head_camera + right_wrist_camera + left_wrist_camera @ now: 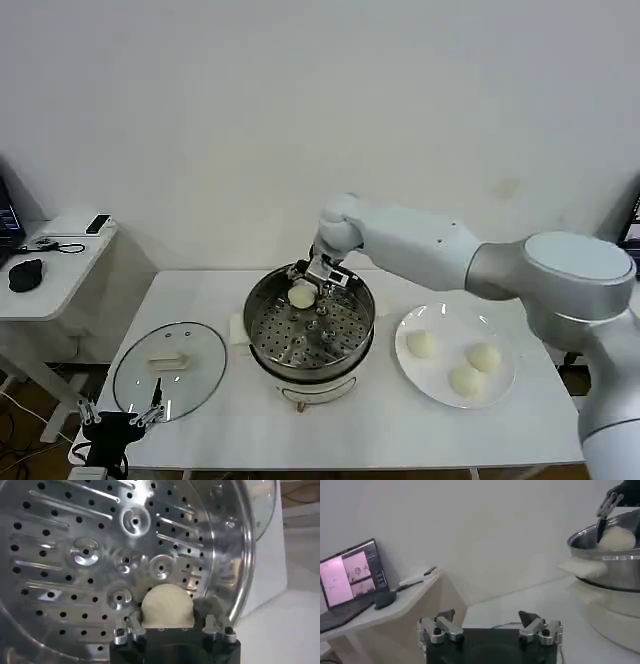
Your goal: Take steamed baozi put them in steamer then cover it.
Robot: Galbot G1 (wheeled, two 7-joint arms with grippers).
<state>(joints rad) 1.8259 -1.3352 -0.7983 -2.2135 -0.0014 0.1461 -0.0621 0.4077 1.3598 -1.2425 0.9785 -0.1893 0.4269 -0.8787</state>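
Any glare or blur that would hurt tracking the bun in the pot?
Head view: even light, baozi sharp in the right gripper. Right wrist view: bright glare streaks across the steamer tray. Left wrist view: bun soft at the frame's edge.

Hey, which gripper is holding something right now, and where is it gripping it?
The right gripper holds one baozi by its sides, over the steamer tray. The left gripper is open at the table's front-left corner, holding nothing.

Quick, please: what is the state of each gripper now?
Left gripper: open, holding nothing, parked near the table's front-left corner.
Right gripper: shut on a baozi, over the steamer.
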